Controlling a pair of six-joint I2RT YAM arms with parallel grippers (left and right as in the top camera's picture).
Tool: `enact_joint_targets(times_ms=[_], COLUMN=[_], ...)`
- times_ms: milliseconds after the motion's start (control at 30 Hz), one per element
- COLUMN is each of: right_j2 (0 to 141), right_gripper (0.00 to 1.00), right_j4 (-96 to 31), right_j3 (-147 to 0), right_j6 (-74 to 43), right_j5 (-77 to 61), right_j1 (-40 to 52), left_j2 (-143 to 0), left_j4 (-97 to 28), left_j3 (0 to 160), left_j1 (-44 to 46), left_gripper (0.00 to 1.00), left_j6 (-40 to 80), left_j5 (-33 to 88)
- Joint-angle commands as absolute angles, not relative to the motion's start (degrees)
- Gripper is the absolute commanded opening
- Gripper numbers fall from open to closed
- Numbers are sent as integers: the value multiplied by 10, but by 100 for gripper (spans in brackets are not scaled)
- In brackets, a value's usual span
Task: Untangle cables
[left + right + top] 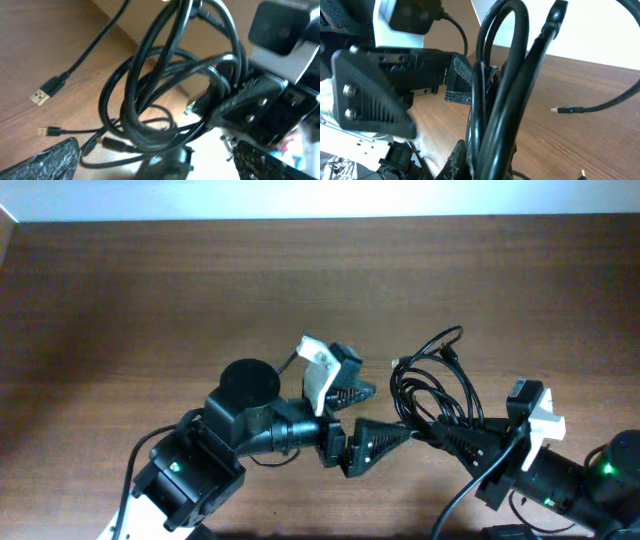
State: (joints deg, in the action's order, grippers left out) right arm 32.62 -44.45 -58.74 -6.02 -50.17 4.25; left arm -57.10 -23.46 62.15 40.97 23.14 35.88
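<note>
Cables [495, 115]: glossy black plastic sheath, metal plugs [40, 96]. Table [150, 290]: brown wood grain, matt.

Brown wooden table [150, 280], pale wall [300, 195]

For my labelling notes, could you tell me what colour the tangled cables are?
The cables are black; left wrist view shows it best.

we have bare table [150, 290] left and behind; the cables [437, 380] fill the gap between left gripper [390, 412] and right gripper [445, 437].
</note>
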Motion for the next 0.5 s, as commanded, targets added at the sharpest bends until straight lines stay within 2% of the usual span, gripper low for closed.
enact_joint_targets(times_ms=[0, 67, 133, 167, 200, 233, 267, 400, 433, 467], right_j2=[326, 326, 326, 326, 326, 326, 326, 326, 326, 326], right_gripper=[4, 4, 4, 4, 4, 4, 4, 4, 15, 51], right_j4=[-408, -349, -344, -344, -345, -346, -347, -359, -374, -403], right_j3=[-592, -592, -592, -592, -592, -592, -592, -592, -592, -592], right_j6=[-98, -130, -131, -141, -141, -140, -140, -140, -140, -140], right_j5=[-528, -555, -578, -600, -611, -611, -608, -560, -541, -508], right_j1=[41, 41, 41, 41, 41, 41, 41, 41, 41, 41], left_j2=[-572, -588, -601, -602, -602, -602, -602, -602, -602, -602], left_j4=[-215, -215, -210, -206, -187, -182, -183, -183, -183, -182], left_j3=[627, 627, 627, 627, 627, 627, 627, 627, 627, 627], left_j1=[420, 420, 420, 420, 420, 420, 420, 420, 420, 418], left_gripper=[99, 99, 99, 94, 71, 25, 0, 0, 0, 0], left_j6=[359, 394, 412, 412, 412, 412, 412, 412, 411, 411], left_j5=[334, 334, 333, 331, 332, 332, 332, 336, 336, 329])
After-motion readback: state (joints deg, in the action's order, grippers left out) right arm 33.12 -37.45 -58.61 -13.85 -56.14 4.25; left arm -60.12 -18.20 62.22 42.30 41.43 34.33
